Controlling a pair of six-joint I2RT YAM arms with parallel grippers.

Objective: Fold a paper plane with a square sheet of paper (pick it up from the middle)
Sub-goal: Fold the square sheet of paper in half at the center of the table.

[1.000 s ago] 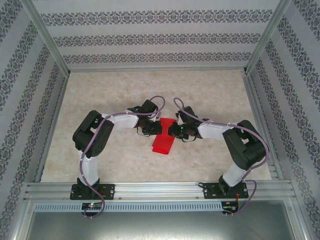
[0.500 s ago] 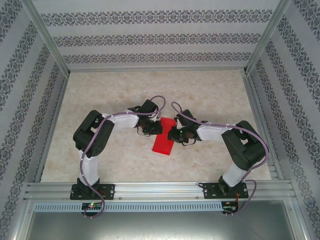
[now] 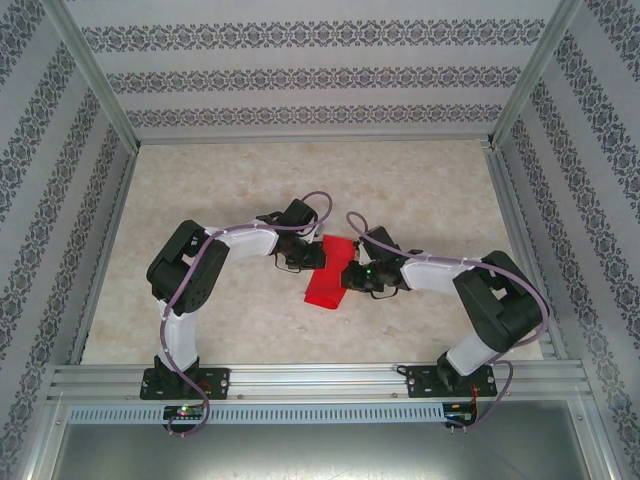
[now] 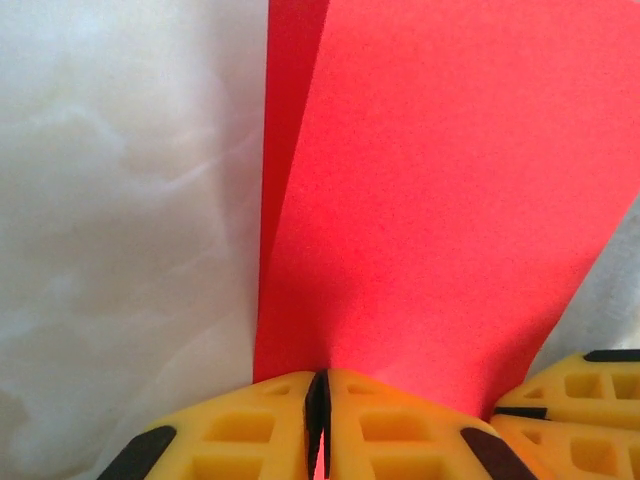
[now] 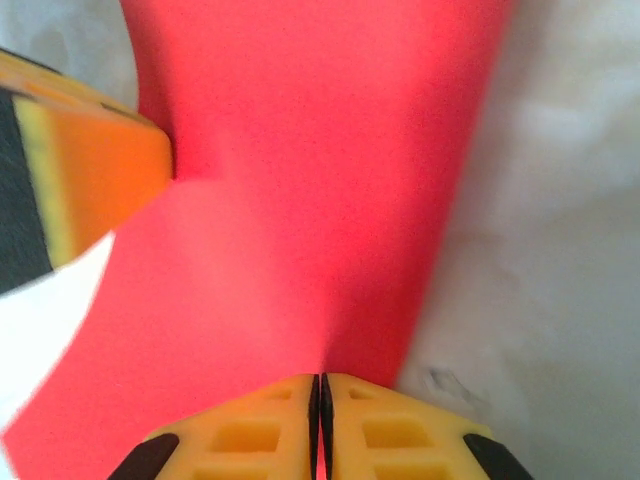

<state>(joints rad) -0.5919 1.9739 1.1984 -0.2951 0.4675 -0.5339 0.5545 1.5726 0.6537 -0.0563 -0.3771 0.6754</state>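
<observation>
The red sheet of paper (image 3: 325,288) lies folded into a long, narrow strip on the marble table (image 3: 220,190), between the two arms. My left gripper (image 3: 314,256) is shut on its far left edge; in the left wrist view the paper (image 4: 450,200) fans out from the closed left gripper (image 4: 320,380), with a crease down its left side. My right gripper (image 3: 348,276) is shut on the paper's right edge. In the right wrist view the paper (image 5: 320,180) rises from the closed right gripper (image 5: 320,382), and a left finger (image 5: 90,180) touches it at the left.
Patterned walls and aluminium rails (image 3: 300,378) box in the table. The right gripper's yellow fingers (image 4: 575,385) sit close beside the left gripper. Bare marble surrounds the paper on all sides.
The right gripper slid toward the near edge along the paper and its elbow swung outward. More of the red strip's far end now shows between the grippers. The left arm stayed put.
</observation>
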